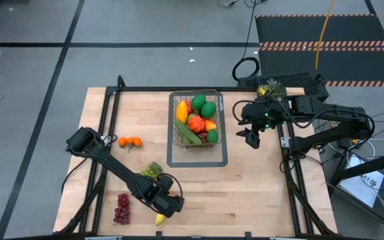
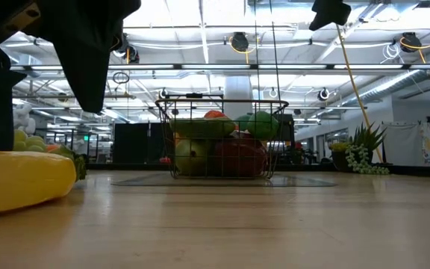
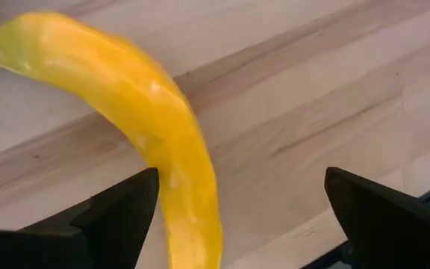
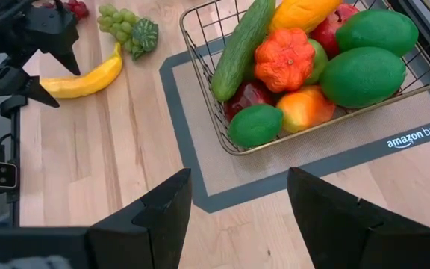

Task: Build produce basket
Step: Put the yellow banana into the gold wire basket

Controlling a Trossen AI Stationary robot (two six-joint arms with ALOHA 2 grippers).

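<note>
Fruit fills the basket (image 1: 197,120): cucumber (image 4: 240,46), mangoes, apple. Left gripper (image 1: 167,208) hangs open above the banana (image 3: 151,119) at six o'clock; right gripper (image 1: 252,137), open, waits at three.

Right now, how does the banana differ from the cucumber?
The banana is yellow and curved; the cucumber is green and straight. The banana lies on the bare table under the left gripper, whose fingers are open around it; the cucumber leans among other produce inside the basket, with the open right gripper hovering beside the basket. Both are long and slim.
</note>
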